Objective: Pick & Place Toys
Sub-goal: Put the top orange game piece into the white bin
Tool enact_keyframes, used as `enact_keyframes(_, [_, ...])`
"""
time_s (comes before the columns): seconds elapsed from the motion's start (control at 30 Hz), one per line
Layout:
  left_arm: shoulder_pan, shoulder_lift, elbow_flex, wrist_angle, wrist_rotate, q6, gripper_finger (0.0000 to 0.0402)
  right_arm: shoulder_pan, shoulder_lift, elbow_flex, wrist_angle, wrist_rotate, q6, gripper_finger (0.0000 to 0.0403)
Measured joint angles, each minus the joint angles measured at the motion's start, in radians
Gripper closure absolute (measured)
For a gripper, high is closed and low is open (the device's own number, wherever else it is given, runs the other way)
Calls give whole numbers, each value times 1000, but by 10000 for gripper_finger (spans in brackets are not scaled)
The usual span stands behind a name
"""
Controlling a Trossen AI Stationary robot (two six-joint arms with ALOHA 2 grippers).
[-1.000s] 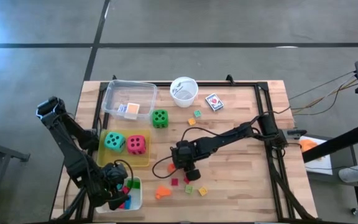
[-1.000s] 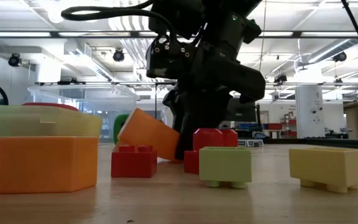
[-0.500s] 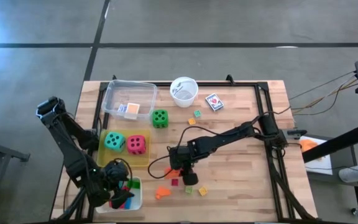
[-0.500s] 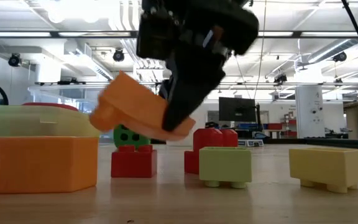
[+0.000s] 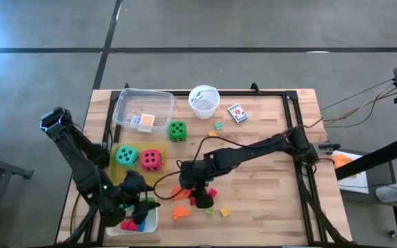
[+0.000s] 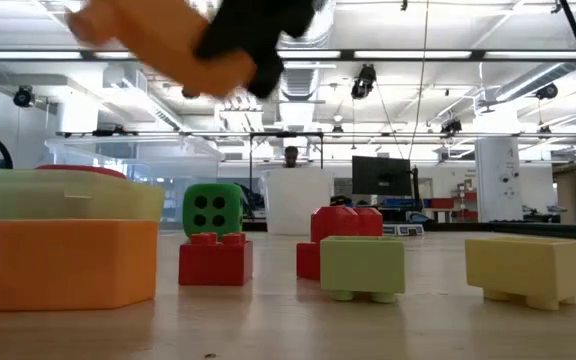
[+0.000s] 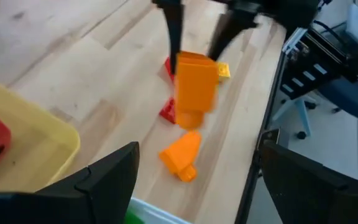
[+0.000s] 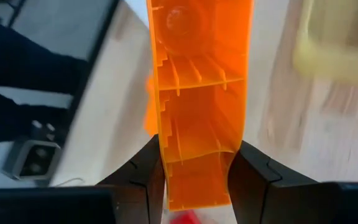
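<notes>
My right gripper (image 5: 183, 187) is shut on a long orange block (image 8: 197, 93) and holds it above the table's middle front; the low view shows the block (image 6: 158, 40) high up. My left gripper (image 5: 140, 202) stands open and holds nothing, over the white tray (image 5: 149, 222) at the near left. On the table lie another orange piece (image 7: 182, 155), red blocks (image 7: 169, 112), a light green block (image 6: 363, 265) and a yellow one (image 6: 528, 270). The green die (image 5: 177, 130) sits on the wood. The teal die (image 5: 126, 156) and red die (image 5: 151, 160) sit in the yellow tray (image 5: 160, 180). My right gripper pinches the orange block's two long side walls (image 8: 173, 174) between its two fingers, at one end of the block. The hollow underside faces the wrist. The fingers slant down from the table's right, and the block reaches on past them, tilted and lifted clear of the table.
A clear tray (image 5: 143, 103) with a small pack, a white cup (image 5: 204, 100) and a card pack (image 5: 237, 112) stand along the far edge. Two tiny blocks (image 5: 216, 129) lie near the middle. Bare wood lies at the near right.
My right gripper has risen and gone toward the table's left with the orange block, which leaned on the table a second ago and is now lifted clear. My left gripper has turned toward the table's middle, over the white tray.
</notes>
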Motion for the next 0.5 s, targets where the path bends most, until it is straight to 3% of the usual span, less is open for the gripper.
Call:
enact_keyframes(0.3, [82,-2,-1,119,4,222,76,10,0,157,-36,-64,-29,282])
enact_keyframes(0.5, [95,1,-1,298,15,347,28,11,0,170,-24,-56,-15,282])
